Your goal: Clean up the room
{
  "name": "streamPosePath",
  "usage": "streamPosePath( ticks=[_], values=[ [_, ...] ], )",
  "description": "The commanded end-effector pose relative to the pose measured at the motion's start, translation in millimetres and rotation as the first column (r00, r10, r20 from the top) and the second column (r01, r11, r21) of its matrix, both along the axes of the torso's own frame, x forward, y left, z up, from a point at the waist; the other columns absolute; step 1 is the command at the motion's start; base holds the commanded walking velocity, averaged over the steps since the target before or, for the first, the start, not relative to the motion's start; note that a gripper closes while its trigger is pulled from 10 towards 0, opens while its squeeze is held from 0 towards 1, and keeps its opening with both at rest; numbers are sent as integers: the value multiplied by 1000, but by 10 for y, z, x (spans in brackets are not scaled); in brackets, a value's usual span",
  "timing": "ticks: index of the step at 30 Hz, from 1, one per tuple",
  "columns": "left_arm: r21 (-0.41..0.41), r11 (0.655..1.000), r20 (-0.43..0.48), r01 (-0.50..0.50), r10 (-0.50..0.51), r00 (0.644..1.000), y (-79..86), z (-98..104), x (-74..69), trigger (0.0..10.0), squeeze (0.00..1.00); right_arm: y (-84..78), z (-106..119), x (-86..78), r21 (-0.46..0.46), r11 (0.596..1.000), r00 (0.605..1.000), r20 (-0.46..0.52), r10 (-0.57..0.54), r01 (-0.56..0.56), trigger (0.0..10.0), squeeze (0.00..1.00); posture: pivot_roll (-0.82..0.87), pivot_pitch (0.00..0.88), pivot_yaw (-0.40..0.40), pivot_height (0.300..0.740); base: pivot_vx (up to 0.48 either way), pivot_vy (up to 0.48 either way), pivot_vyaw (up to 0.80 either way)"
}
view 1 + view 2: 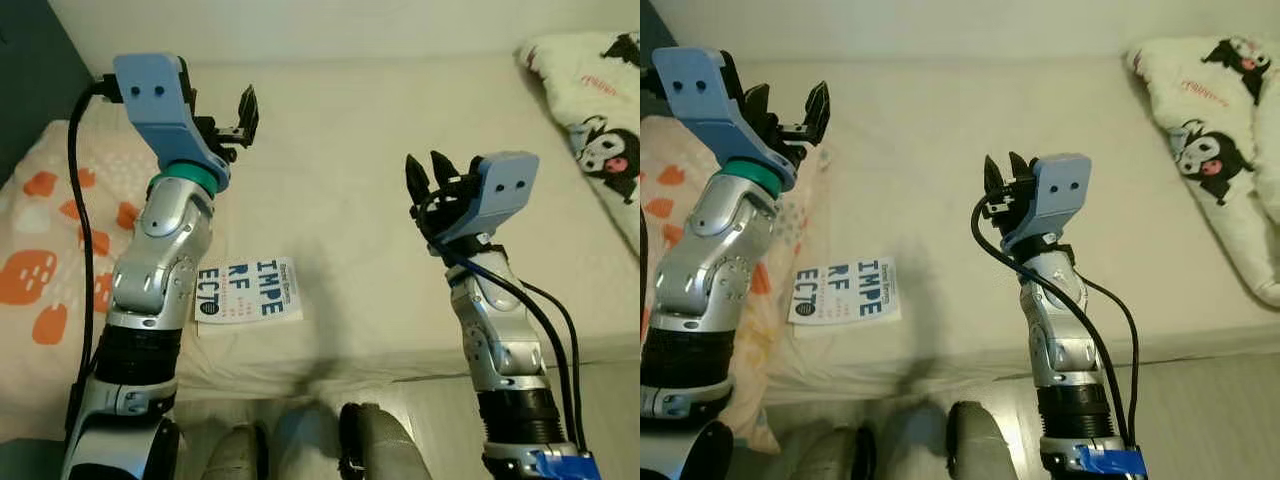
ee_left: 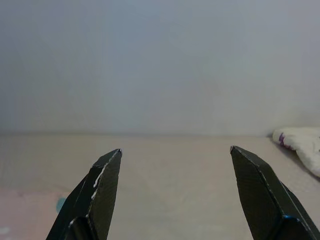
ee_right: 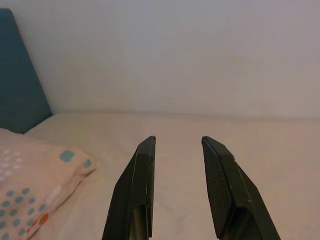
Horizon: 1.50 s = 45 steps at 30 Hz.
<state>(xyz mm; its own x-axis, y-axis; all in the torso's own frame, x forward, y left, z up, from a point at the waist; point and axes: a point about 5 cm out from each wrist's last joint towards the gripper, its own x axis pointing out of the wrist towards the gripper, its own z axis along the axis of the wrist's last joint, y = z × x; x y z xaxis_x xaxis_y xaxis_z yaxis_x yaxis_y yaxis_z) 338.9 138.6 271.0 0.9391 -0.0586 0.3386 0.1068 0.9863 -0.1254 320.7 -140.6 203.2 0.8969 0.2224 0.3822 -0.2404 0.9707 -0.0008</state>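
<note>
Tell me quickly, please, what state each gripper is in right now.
Left gripper: open, holding nothing, raised above the bed.
Right gripper: open, holding nothing, also over the bed.

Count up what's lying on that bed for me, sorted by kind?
Pillows: 1, the orange-patterned pillow
Blankets: 1, the cartoon-print blanket
Books: 1, the white book
Total: 3, all on the bed

Bed, cream sheet, set against a pale wall. Dark teal headboard at the pillow end. Light floor along the near edge of the bed. Two grey rounded shapes low in the head views, possibly slippers; too dim to confirm.
</note>
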Motion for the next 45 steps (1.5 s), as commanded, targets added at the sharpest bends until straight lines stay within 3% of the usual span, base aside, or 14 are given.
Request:
streamPosePath(
  ticks=[1, 26, 42, 45],
  values=[
    [0, 1000, -20, -4, 4, 1000, 2, -60, 10, 10000, 0, -14, -58, 0, -5, 1000, 1000, -19, -7, 7, 10000, 0, -90, 86, 6, 720, 0, 0, 0],
    [25, 1000, -29, 1, 0, 1000, -48, -146, 7, 10000, 0, 37, -123, 60, 37, 999, 999, -31, -12, 14, 10000, 0, -66, 28, 17, 720, 0, 0, 0],
    [44, 999, -31, 1, 0, 1000, -41, -162, 7, 10000, 0, 31, -163, 66, 40, 999, 999, -39, -18, 20, 10000, 0, -62, 28, 22, 720, -308, 0, 0],
    [78, 997, -30, -2, 5, 1000, -38, -187, 4, 10000, 0, 39, -218, 56, 34, 999, 998, -52, -18, 20, 10000, 0, -60, 28, 27, 720, -311, 0, 0]
  ],
)
